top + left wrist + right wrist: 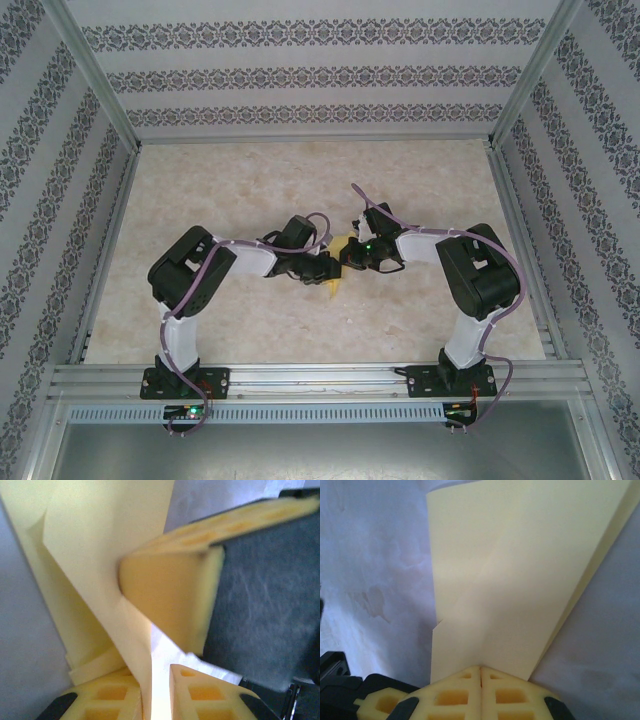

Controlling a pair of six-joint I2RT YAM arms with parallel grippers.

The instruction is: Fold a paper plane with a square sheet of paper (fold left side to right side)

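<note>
The left gripper and right gripper meet tip to tip at mid-table with the yellow paper between them, closing that gap. Bare tabletop lies open beyond and to both sides, bounded by metal rails and patterned walls.

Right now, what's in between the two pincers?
The yellow paper sits between the left pincer and right pincer, in the top view.
</note>
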